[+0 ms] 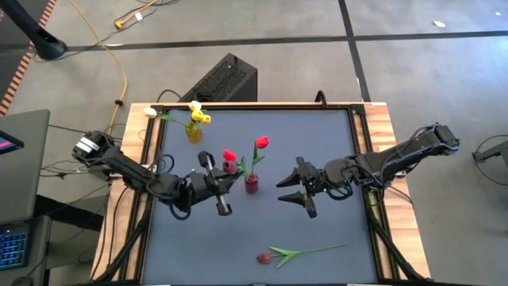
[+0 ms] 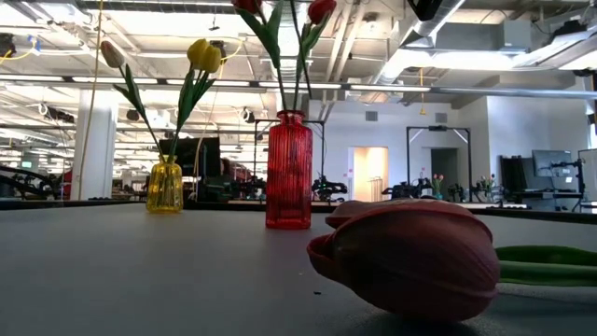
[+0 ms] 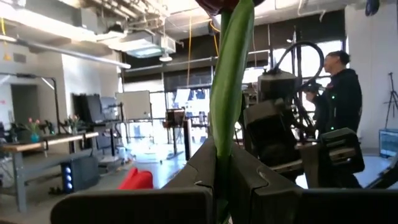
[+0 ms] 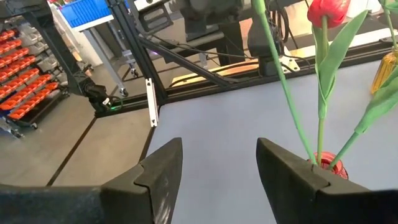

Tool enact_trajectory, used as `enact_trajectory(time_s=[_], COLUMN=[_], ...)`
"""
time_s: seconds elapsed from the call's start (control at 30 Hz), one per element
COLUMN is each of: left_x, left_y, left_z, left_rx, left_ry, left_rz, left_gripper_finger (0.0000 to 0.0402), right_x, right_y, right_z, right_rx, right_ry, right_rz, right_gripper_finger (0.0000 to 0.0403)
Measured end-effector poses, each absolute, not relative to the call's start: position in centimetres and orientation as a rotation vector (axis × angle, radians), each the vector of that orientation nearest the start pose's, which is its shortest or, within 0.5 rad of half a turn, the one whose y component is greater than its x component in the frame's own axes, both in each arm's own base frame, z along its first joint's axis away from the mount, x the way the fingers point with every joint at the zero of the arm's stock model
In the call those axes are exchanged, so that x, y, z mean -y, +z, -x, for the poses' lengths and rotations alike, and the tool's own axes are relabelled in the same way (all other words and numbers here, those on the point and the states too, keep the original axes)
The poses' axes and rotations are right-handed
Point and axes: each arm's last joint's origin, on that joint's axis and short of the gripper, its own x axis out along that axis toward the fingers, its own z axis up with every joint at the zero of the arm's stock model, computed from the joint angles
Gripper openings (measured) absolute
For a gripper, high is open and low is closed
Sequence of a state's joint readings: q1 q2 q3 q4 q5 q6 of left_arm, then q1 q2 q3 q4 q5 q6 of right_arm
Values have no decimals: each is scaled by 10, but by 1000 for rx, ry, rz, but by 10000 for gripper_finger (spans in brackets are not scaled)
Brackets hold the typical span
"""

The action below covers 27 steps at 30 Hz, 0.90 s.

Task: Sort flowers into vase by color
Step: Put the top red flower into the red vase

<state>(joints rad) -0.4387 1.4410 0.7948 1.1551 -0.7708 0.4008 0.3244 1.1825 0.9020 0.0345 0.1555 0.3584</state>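
A red vase [image 1: 252,184] stands mid-table with two red tulips [image 1: 261,143] in it. A yellow vase [image 1: 194,132] at the far left holds yellow tulips [image 1: 200,117] and a cream-white one [image 1: 151,113]. One maroon tulip [image 1: 265,257] lies flat near the near edge and looms large in the low view [image 2: 410,259]. My left gripper [image 1: 225,181] is just left of the red vase, shut on another dark maroon tulip [image 1: 229,168]. My right gripper [image 1: 305,191] hovers open to the right of the red vase [image 4: 324,163]. My left gripper pinches the maroon tulip's green stem and leaf [image 3: 219,149] between its two fingers [image 3: 186,177]. They come level from the table's left and lie across the stem. The flower stands upright, head [image 3: 217,5] above the fingers. The fingers hide its lower end.
A black box [image 1: 222,79] sits beyond the table's far edge. Bare grey tabletop [image 1: 333,143] lies right of the red vase and along the near left. A person [image 3: 339,87] stands in the room behind the table.
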Motion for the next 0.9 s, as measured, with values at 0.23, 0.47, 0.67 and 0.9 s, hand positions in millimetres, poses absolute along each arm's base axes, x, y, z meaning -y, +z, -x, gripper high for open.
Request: enact_trajectory(time_s=[0.23, 0.47, 0.67, 0.9], left_x=[106, 107, 107, 104], left_y=[308, 303, 303, 290], left_z=[-275, -278, -278, -284], left_rx=[320, 270, 261, 165], left_ry=[442, 443, 447, 423], left_rz=[-159, -172, -176, -157], left_gripper_finger=[0, 0, 0, 0], right_x=[-80, -80, -80, -80], right_y=[314, 314, 314, 314], right_z=[-253, -253, -253, -253], right_rx=[-266, -266, -263, -263], right_ry=[123, 123, 123, 123], right_rz=[-297, -297, -298, -299], right_gripper_finger=[232, 232, 232, 232])
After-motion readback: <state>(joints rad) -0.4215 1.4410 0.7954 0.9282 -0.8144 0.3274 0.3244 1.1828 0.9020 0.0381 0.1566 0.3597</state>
